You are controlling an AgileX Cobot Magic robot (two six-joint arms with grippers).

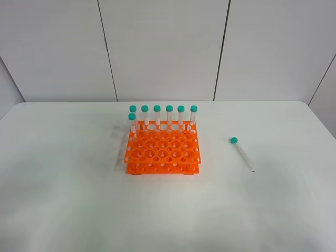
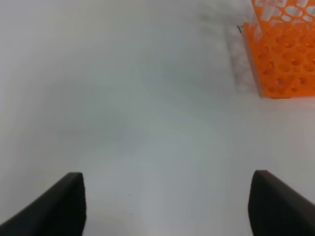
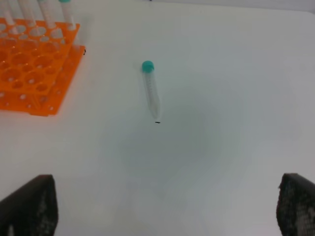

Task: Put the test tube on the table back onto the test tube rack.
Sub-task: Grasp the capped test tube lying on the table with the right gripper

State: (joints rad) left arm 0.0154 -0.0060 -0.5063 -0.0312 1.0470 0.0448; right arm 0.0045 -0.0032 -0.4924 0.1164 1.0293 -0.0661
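Observation:
A clear test tube (image 1: 242,154) with a teal cap lies flat on the white table (image 1: 63,189), to the right of the orange test tube rack (image 1: 163,152). Several teal-capped tubes stand upright along the rack's back row and left side. In the right wrist view the lying test tube (image 3: 151,91) rests well ahead of my right gripper (image 3: 167,206), whose black fingers stand wide apart with nothing between them. My left gripper (image 2: 165,204) is open over bare table, the rack's corner (image 2: 283,54) far ahead of it. Neither arm shows in the exterior high view.
A white panelled wall (image 1: 163,47) stands behind the table's far edge. The rack (image 3: 34,73) sits beside the lying tube in the right wrist view.

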